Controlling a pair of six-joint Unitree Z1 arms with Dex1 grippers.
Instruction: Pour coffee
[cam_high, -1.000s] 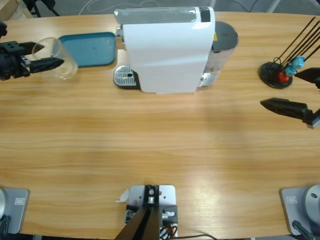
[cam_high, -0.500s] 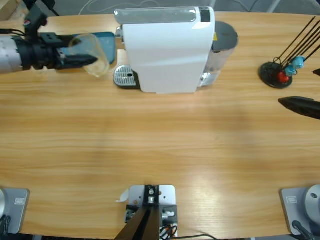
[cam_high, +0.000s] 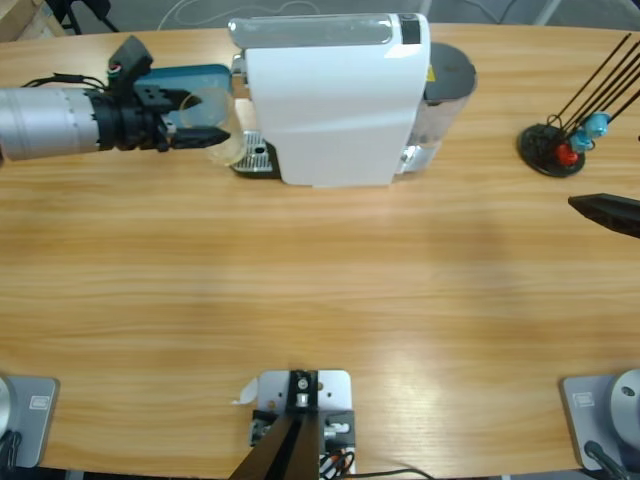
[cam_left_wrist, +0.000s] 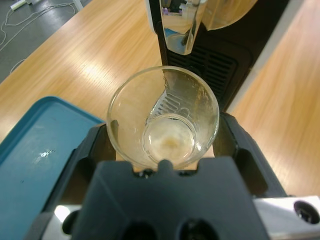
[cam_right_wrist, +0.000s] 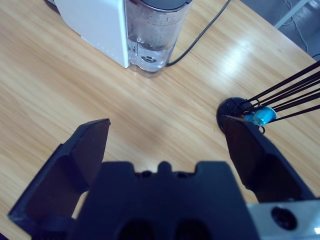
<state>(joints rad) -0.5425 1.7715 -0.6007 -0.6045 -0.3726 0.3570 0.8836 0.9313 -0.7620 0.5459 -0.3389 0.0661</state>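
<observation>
At the machine's front, over the metal drip tray (cam_high: 252, 155), the left gripper (cam_high: 205, 135) clamps a clear glass (cam_left_wrist: 163, 116) between its 2 black jaws. The glass is still empty, with no coffee in it — the pale tan at the bottom is only wood seen through it. The glass sits just beside the white coffee machine (cam_high: 335, 95), right of the blue tray (cam_high: 185, 80). The right gripper (cam_right_wrist: 167, 135) hangs wide open over bare table (cam_high: 320, 290) — holding nothing, near the capsule stand (cam_high: 550, 148).
</observation>
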